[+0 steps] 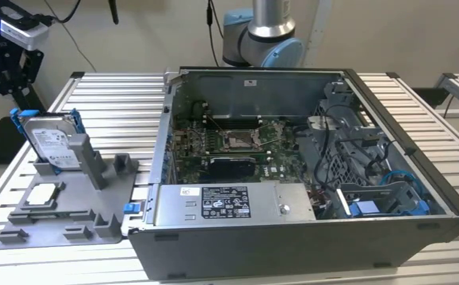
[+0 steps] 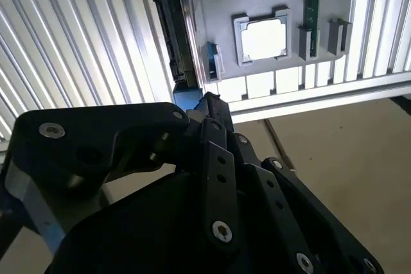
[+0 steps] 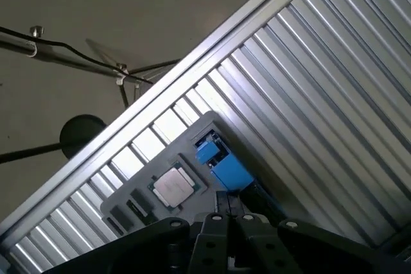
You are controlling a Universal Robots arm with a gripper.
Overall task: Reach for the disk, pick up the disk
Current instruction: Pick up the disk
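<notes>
The disk [image 1: 51,141], a silver-grey drive with a white label in a blue bracket, stands on edge in a slot of the grey fixture [image 1: 114,202] on the exterior view's left. My black gripper [image 1: 9,88] hangs above and behind it, shut, with nothing between its fingers. In the second wrist view the disk [image 2: 183,36] is seen edge-on just beyond the gripper [image 2: 207,102]. In the first wrist view the disk's blue bracket [image 3: 221,166] lies right past the gripper [image 3: 229,198].
A small square silver chip [image 1: 43,195] lies in a pocket of the fixture, in front of the disk. An open computer case [image 1: 293,172] fills the middle of the slatted aluminium table [image 1: 110,101]. The arm's base [image 1: 261,35] stands behind the case.
</notes>
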